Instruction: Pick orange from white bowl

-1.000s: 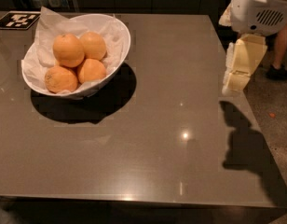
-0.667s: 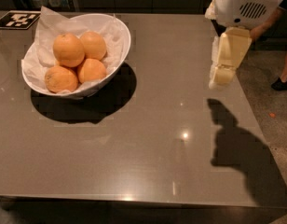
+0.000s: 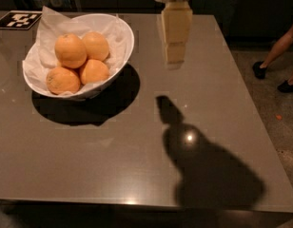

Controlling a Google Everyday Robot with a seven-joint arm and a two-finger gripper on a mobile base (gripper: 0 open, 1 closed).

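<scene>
The white bowl [image 3: 120,34] stands at the table's back left, lined with crumpled white paper. Several oranges lie in it; the nearest to the gripper is the back right orange [image 3: 95,45]. The gripper [image 3: 175,56] hangs from the top of the view, cream-coloured, pointing down over the table to the right of the bowl, apart from it. It holds nothing that I can see.
A grey table [image 3: 89,146] carries the bowl. A black-and-white marker tag [image 3: 18,19] lies at the back left corner. A person's legs and shoes [image 3: 275,70] are on the floor to the right of the table. The arm's shadow [image 3: 203,160] falls on the table's front right.
The gripper has moved left, from beyond the table's right edge to above the table near the bowl. The bowl and oranges have not moved.
</scene>
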